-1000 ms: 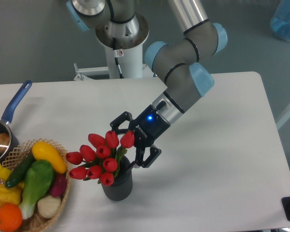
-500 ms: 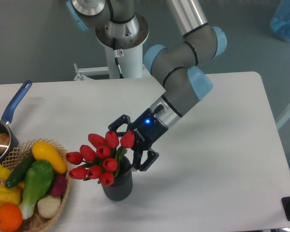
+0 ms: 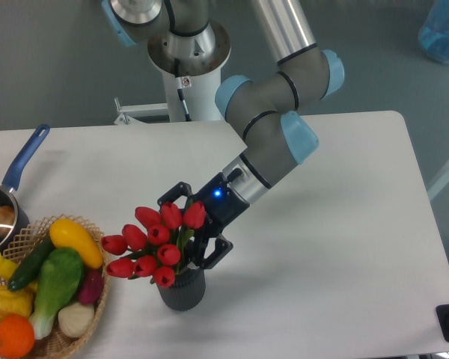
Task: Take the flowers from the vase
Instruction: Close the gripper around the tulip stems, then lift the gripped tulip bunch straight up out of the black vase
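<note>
The vase (image 3: 182,289) stands near the front of the white worktop (image 3: 337,247), holding the flowers (image 3: 154,244). Just behind them, the claw (image 3: 187,232) is spread wide, its fingers either side of the stems.

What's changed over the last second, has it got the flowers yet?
The end effector has slid left and slightly down, so its open fingers now reach in among the stems of the flowers, just above the vase. No closing is visible, so no grasp yet. Flowers, vase, basket and saucepan stayed put.
</note>
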